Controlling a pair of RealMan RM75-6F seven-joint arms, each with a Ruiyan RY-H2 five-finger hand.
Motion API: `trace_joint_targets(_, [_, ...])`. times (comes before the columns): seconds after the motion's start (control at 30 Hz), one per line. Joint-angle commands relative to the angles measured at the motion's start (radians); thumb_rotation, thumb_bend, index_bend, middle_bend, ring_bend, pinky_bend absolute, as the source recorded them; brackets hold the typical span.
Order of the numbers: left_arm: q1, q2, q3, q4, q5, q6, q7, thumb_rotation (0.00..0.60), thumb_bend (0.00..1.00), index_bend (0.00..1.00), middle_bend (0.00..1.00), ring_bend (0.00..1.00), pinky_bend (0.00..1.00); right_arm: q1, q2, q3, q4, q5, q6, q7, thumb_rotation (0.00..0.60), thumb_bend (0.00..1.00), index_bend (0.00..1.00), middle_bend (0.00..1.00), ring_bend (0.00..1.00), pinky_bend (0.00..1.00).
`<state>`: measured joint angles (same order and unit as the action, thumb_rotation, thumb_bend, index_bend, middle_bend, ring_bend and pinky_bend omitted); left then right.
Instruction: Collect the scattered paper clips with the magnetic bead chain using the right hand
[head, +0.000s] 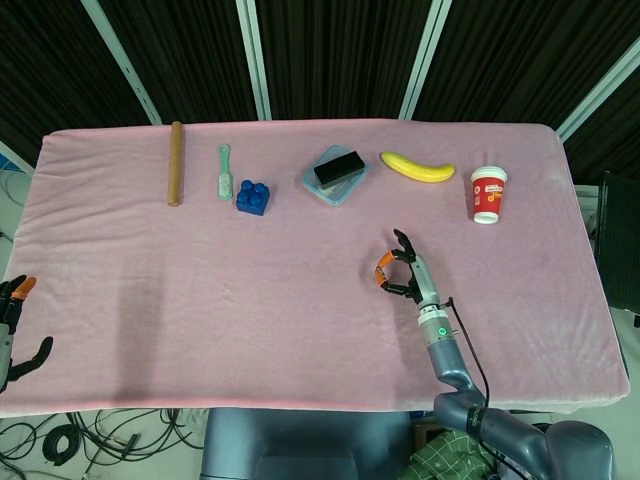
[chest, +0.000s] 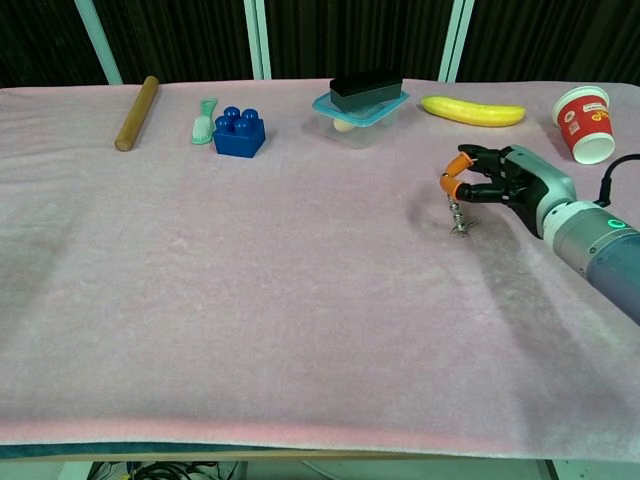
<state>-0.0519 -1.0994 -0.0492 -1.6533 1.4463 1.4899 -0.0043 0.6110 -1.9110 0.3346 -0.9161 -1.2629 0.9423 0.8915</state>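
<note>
We see the tabletop covered by a pink cloth. Taking the blue toy brick as landmark: the wooden rod lies well to its left, the green brush just beside it on the left, the lidded container to its right, the banana further right, and the red paper cup furthest right. Our right hand hovers right of and nearer than the brick, fingertips pinching the magnetic bead chain, which hangs down with paper clips clustered at its lower end. Our left hand hovers over the tabletop's left edge, fingers apart, holding nothing.
</note>
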Motion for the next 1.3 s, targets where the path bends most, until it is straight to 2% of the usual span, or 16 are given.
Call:
trace_joint_targets(0.03, [0.0,0.0,0.0,0.0,0.0,0.0,0.0,0.6,0.35,0.09,0.04,0.0,0.0,-0.002,0.01,-0.001,-0.015,-0.005,0.006,-0.004,0.6,0.37,0.64,0.0,0.0,0.17])
trace_joint_targets(0.4, [0.0,0.001,0.001,0.0,0.001,-0.002,-0.002,0.6,0.35,0.09,0.04,0.0,0.0,-0.016,0.081,-0.024,-0.111,-0.015,0.006,-0.094,0.6,0.37,0.64,0.0,0.0,0.17])
trace_joint_targets(0.6, [0.0,0.002,0.001,-0.001,0.002,-0.001,-0.004,0.6,0.35,0.09,0.04,0.0,0.0,-0.02,0.129,-0.066,-0.149,-0.039,-0.003,-0.201,0.6,0.37,0.65,0.0,0.0,0.17])
trace_joint_targets(0.73, [0.0,0.002,0.002,-0.001,0.002,-0.003,-0.005,0.6,0.35,0.09,0.04,0.0,0.0,-0.022,0.172,-0.106,-0.173,-0.071,0.001,-0.307,0.6,0.37,0.65,0.0,0.0,0.17])
trace_joint_targets(1.0, [-0.001,0.004,0.002,-0.001,0.003,-0.005,-0.008,0.6,0.35,0.09,0.04,0.0,0.0,-0.028,0.237,-0.149,-0.237,-0.107,0.047,-0.538,0.6,0.37,0.66,0.0,0.0,0.17])
trace_joint_targets(1.3, [0.0,0.004,0.003,0.0,0.004,-0.004,-0.01,0.6,0.35,0.09,0.04,0.0,0.0,-0.016,0.25,-0.176,-0.263,-0.107,0.057,-0.793,0.6,0.37,0.66,0.0,0.0,0.17])
